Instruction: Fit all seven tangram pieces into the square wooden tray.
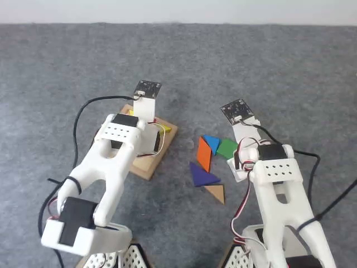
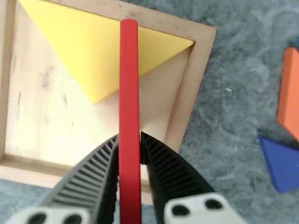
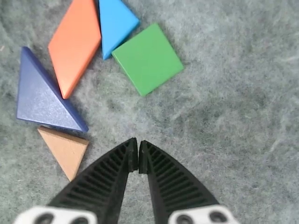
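The square wooden tray holds a yellow triangle in one corner. My left gripper is shut on a red piece, held on edge above the tray's bare floor beside the yellow triangle. On the grey mat lie an orange parallelogram, a light blue triangle, a green square, a dark blue triangle and a tan triangle. My right gripper hangs shut and empty over bare mat, close to the tan triangle.
In the high view the tray sits left of the loose pieces, with the left arm covering most of it. The right arm stands just right of the green square. Grey mat extends all around.
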